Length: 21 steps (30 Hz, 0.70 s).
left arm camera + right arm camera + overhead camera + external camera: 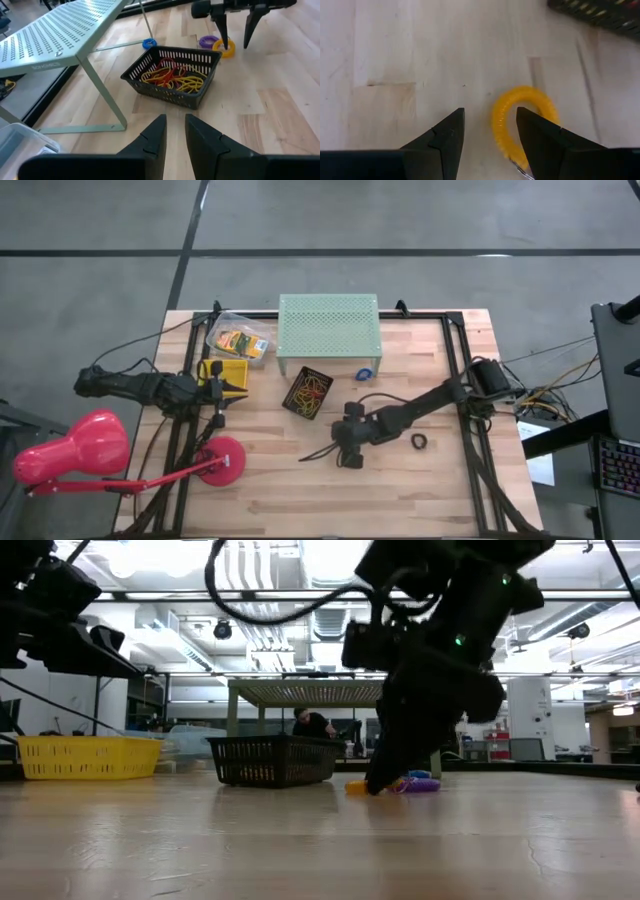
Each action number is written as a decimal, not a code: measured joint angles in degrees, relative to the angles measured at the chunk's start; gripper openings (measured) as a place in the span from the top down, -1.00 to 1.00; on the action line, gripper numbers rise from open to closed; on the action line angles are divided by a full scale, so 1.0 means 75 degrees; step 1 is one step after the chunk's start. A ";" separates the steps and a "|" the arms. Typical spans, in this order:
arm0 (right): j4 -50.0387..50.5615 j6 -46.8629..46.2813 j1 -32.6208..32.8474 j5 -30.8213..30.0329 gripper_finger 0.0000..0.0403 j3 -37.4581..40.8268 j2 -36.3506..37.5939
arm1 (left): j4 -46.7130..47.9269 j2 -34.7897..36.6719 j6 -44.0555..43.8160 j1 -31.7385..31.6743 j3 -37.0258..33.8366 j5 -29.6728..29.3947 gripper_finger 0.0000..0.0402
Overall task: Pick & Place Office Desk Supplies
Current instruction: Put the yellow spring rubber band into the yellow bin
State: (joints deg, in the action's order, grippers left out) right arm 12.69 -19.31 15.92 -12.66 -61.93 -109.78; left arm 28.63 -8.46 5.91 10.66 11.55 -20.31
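A yellow coiled ring [506, 116] lies flat on the wood, with a purple ring [207, 41] beside it. My right gripper [490, 111] points steeply down over the yellow ring and is open. One finger [540, 140] stands over the ring's hole and the other [445, 137] outside it, so the ring's near arc lies between them. A black mesh basket [202, 96] holds red, orange and yellow rubber bands [172, 77]. A blue ring [366, 374] and a black ring [419, 442] lie loose. My left gripper [174, 122] waits at the table's left, its fingers slightly apart with nothing between them. My right gripper comes at the yellow ring from above, slanting, with its fingers on either side of one arc [500, 130] of the ring. I cannot tell whether either finger touches it. The ring lies flat on the table.
The mint-green perforated stand [329, 325] stands at the far middle. A yellow basket [228, 372] and a clear tub of yellow packs [240, 340] sit far left, and a pink lamp [70, 455] lies at the near left. Bare wood stretches along the near side.
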 joint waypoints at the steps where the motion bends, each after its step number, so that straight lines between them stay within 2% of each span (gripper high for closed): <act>1: 0.0003 -0.0003 -0.0021 0.0016 0.12 0.0022 -0.0054 | -0.0006 -0.0010 0.0000 -0.0001 0.0000 -0.0001 0.64; 9: -0.0030 0.0481 -0.0183 0.0211 0.24 -0.0027 -0.0277 | 0.0001 -0.0008 0.0000 -0.0003 -0.0088 -0.0003 0.64; 21: 0.0029 0.0865 -0.0183 0.0159 0.82 -0.0074 -0.0259 | 0.0196 -0.0008 0.0000 -0.0003 -0.0099 -0.0004 0.64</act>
State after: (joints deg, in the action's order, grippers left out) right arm 12.91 -12.82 14.55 -11.47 -62.49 -111.72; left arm 30.11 -8.51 5.91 10.63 10.81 -20.34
